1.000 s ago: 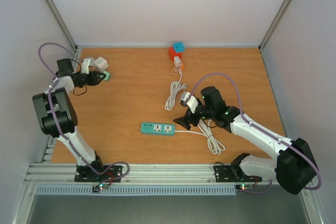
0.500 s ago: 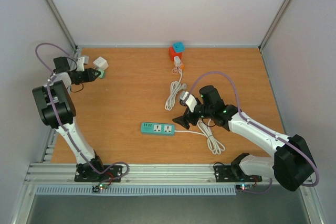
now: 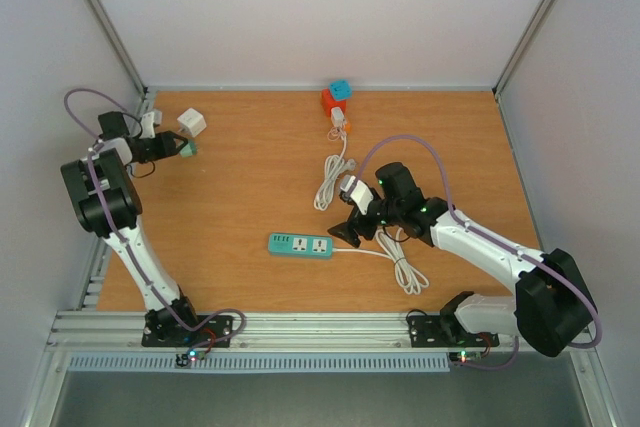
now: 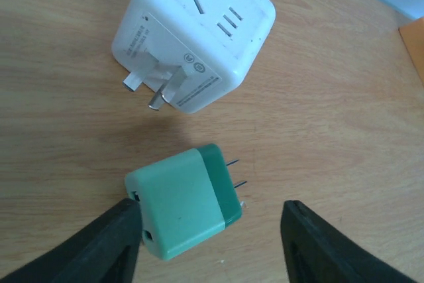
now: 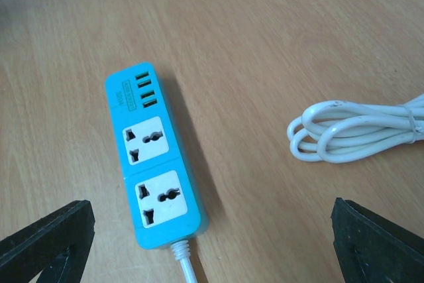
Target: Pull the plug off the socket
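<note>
A green plug point(image 4: 182, 202) lies flat on the table with its two prongs bare and free. It is apart from the white cube socket point(image 4: 195, 34), which lies just beyond it. My left gripper point(image 4: 211, 222) is open, low over the table, and the plug lies between its fingers, close to the left finger point(image 4: 99, 246). In the top view the plug point(image 3: 189, 148) and the cube point(image 3: 191, 123) are at the far left, by my left gripper point(image 3: 176, 147). My right gripper point(image 5: 212, 243) is open and empty above a blue power strip point(image 5: 154, 160).
The power strip point(image 3: 300, 244) lies mid-table, its white cable coiled point(image 3: 402, 265) to its right. A red and blue cube socket point(image 3: 337, 97) stands at the back edge with a white plug point(image 3: 340, 125) in it and a cable bundle point(image 3: 330, 182). White walls enclose the table.
My left gripper has drawn back to the left, leaving the green plug on the table apart from the white cube. My right arm has shifted slightly left.
</note>
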### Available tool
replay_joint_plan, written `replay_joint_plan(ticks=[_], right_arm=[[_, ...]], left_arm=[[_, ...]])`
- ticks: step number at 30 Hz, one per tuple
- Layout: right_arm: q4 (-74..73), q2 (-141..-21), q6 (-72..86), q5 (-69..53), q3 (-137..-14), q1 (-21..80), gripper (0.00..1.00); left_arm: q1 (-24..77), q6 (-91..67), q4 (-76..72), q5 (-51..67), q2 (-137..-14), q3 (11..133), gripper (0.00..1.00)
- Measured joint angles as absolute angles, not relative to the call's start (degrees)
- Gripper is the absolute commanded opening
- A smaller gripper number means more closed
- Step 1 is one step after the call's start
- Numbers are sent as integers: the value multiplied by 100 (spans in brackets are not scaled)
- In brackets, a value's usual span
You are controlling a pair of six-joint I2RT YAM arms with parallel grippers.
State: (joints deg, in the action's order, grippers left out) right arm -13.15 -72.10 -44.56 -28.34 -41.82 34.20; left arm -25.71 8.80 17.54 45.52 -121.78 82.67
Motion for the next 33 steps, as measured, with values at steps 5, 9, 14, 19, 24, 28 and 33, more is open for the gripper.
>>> replay_joint_plan(ticks=[5, 9, 14, 19, 24, 28, 33], right_arm=[[-1400, -7537, -4615, -2786, -4436, 3590, 99], [-1483, -7787, -4722, -2781, -4622, 3747, 99], [-1573, -8180, -4882, -2604, -4812, 4025, 99], [-1636, -8652, -5004, -2322, -4899, 4410, 98], [-1669, -9087, -5048, -2069, -5070, 4578, 98], [-1673, -9323, -5087, -1933, -5203, 4593, 97], [-1675, -9539, -5157, -1855, -5218, 4635, 96]], left_arm=[[-2609, 781, 1767, 4466, -12208, 8285, 69], [-2606, 829, 1796, 4348, -12206, 8283, 81], [-2609, 1020, 1835, 4171, -11926, 8016, 100], [-2585, 1271, 1870, 4082, -11257, 7655, 100], [-2449, 1603, 1905, 4005, -10562, 7249, 100], [-2303, 1796, 1946, 4005, -10108, 6930, 100], [-2237, 1876, 1968, 4045, -9747, 6726, 100]])
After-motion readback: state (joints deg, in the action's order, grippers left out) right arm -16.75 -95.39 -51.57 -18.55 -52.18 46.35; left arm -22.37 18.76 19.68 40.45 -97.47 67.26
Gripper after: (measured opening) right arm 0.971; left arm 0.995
